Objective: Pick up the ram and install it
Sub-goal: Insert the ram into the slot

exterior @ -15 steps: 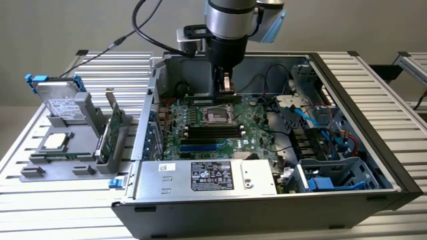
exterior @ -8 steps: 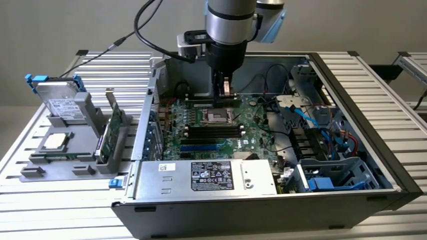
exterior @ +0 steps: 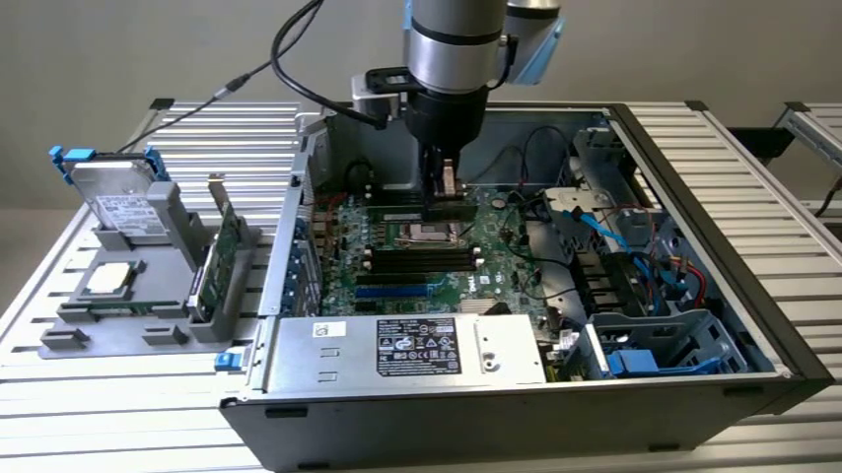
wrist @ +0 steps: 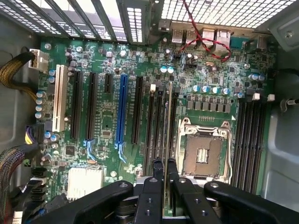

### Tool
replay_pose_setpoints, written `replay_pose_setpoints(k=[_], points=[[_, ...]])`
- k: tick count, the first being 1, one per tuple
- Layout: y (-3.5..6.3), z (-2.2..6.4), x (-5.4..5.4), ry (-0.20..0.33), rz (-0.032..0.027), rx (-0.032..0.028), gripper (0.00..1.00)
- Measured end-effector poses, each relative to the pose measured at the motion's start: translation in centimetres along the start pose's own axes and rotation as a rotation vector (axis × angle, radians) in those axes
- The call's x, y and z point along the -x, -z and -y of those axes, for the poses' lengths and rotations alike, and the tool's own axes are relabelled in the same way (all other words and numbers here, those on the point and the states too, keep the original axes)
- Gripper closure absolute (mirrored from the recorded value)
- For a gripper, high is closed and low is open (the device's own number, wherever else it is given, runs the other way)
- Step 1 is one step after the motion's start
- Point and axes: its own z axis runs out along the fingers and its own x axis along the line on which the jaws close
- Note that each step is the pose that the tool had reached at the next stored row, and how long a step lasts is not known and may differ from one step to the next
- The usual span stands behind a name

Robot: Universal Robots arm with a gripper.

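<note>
**Operator:** Which step is in hand?

**Technician:** Installation, by judgement. The pick-up is done: the ram [wrist: 168,116] is held inside the computer case [exterior: 776,335], above the motherboard [wrist: 107,154].

**Operator:** Where is the ram located?

**Technician:** Just beside the processor socket [wrist: 204,151]. It is seen edge-on and runs along the bank of memory slots [wrist: 156,121] next to the socket. A 2nd bank lies on the opposite side of the socket, well apart from the stick. Whether the stick's lower edge touches a slot cannot be told.

**Operator:** What is the state of the tool?

**Technician:** The gripper [wrist: 164,164] is clamped on the ram. Its 2 fingers [wrist: 153,186] stand nearly together, 1 on each flat face, with only the thin stick between them. No other contact is visible.

**Operator:** What does seating call for?

**Technician:** By judgement:
1. Hold the stick upright and parallel to 1 slot beside the socket.
2. Centre it along that slot's length.
3. Press straight toward the board.

A tilt risks jamming the stick against the neighbouring slots.
</note>
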Motion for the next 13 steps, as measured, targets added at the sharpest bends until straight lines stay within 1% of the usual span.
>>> replay_pose_setpoints(k=[4,5,7,9,13], points=[[-0.47,0.19,0.0,0.0,-0.0125,0.0009,0.86],[-0.7,0.26,0.0,-0.001,-0.018,0.0013,0.86],[-0.99,0.33,0.0,-0.001,-0.0208,0.0015,0.86],[-1.29,0.43,0.0,-0.002,-0.0221,0.0016,0.86],[-1.93,0.52,0.0,-0.013,-0.0223,0.0014,0.86]])
